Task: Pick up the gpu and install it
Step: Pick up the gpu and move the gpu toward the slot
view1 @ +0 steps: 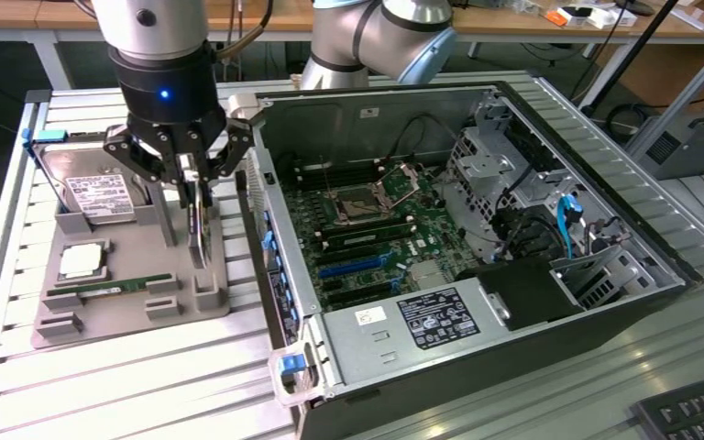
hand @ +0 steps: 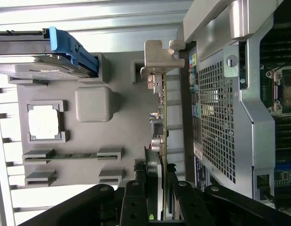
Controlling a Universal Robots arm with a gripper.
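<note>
Tool (view1: 193, 188): half-closed, pads apparently clamped on thin, dark gpu card (view1: 201, 238) with silver bracket, held on edge above grey plastic tray (view1: 107, 321) beside open black computer case (view1: 365, 115). I'd lift straight up, card vertical.

We noted a black pincer (view1: 193, 188), a thin dark gpu card (hand: 163, 117), a plain grey moulded tray (view1: 132, 316), a narrow green memory stick (view1: 110, 288) and a blue-handled silver hard drive (view1: 93, 194), white-labelled.
</note>
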